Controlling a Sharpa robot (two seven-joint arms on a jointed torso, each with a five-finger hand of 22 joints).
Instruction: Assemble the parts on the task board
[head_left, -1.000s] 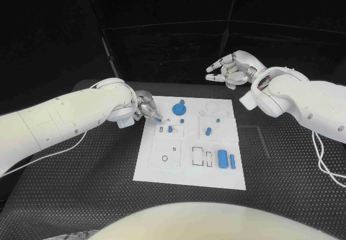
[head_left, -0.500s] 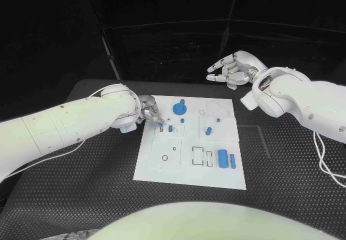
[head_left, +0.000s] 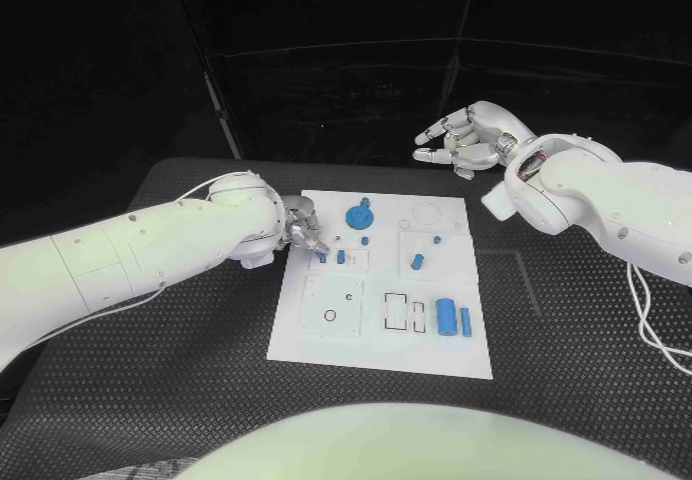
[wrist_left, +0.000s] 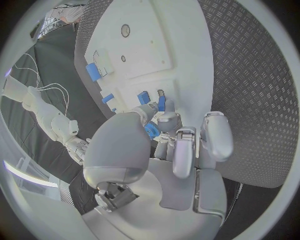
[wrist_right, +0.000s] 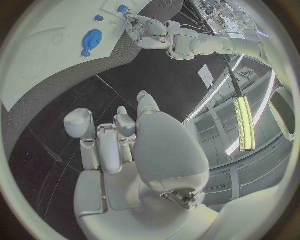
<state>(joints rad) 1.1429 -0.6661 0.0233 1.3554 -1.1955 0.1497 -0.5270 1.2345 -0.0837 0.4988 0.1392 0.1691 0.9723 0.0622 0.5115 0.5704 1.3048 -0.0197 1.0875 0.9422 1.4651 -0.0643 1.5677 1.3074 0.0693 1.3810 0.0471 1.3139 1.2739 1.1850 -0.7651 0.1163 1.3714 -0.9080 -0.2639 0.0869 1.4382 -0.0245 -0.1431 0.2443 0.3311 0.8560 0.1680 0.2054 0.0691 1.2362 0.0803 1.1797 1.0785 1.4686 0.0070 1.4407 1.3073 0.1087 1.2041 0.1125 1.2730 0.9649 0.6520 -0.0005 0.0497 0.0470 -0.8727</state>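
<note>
The left hand (head_left: 300, 226) pinches a small blue part (wrist_left: 152, 131) over the task board (head_left: 329, 340). The right hand (head_left: 464, 139) hangs apart, fingers loosely curled, holding nothing. No writing is readable.

The task board (head_left: 329, 330) lies mid-table (head_left: 173, 380), parts (head_left: 446, 317) spread across it.

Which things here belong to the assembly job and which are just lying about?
Job:
- task board
- blue parts, such as the round one
- small blue part in the left hand

Lying about:
- black table
- right hand, holding nothing
</note>
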